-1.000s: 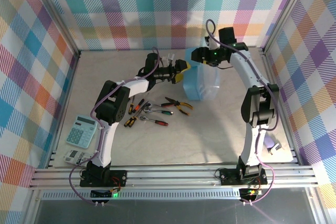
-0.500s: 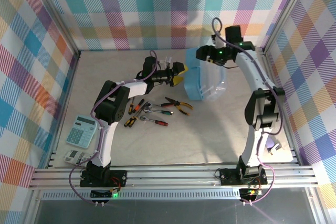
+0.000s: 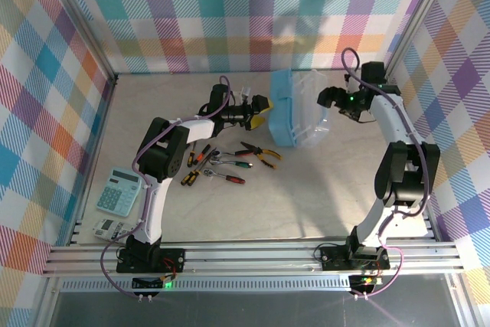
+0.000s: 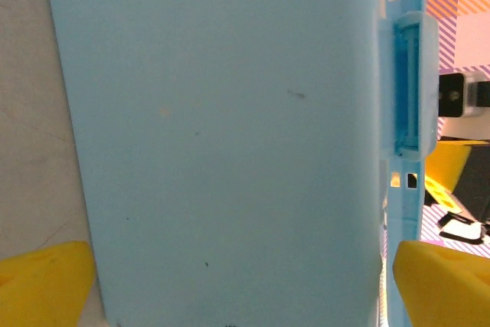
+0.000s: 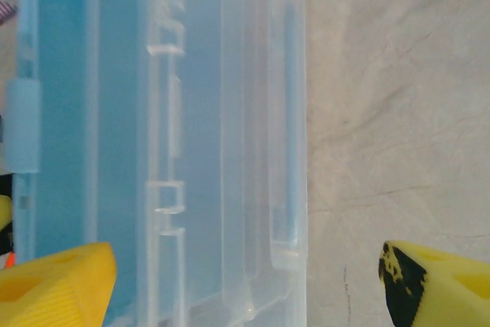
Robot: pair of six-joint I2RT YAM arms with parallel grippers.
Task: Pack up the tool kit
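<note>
The light blue case [image 3: 281, 112] stands on edge at the back of the table, its clear lid [image 3: 314, 116] swung open and leaning to the right. My left gripper [image 3: 261, 110] is open right at the case's left side. In the left wrist view the blue wall [image 4: 222, 135] spans the space between the yellow fingertips [image 4: 46, 285]. My right gripper [image 3: 326, 98] is open beside the lid's right edge, apart from it, and the clear lid [image 5: 230, 151] lies below it. Yellow-handled pliers [image 3: 261, 155], a red-handled wrench [image 3: 230, 178] and small screwdrivers [image 3: 194, 166] lie loose on the table.
A pale calculator [image 3: 117, 191] and a small white device [image 3: 108, 227] sit near the front left. The checkered back wall stands close behind the case. Bare tabletop [image 3: 306, 197] stretches in front of the case and tools.
My right gripper has pulled away to the right from above the case. The clear lid is still open to the right. The left gripper has stayed by the case.
</note>
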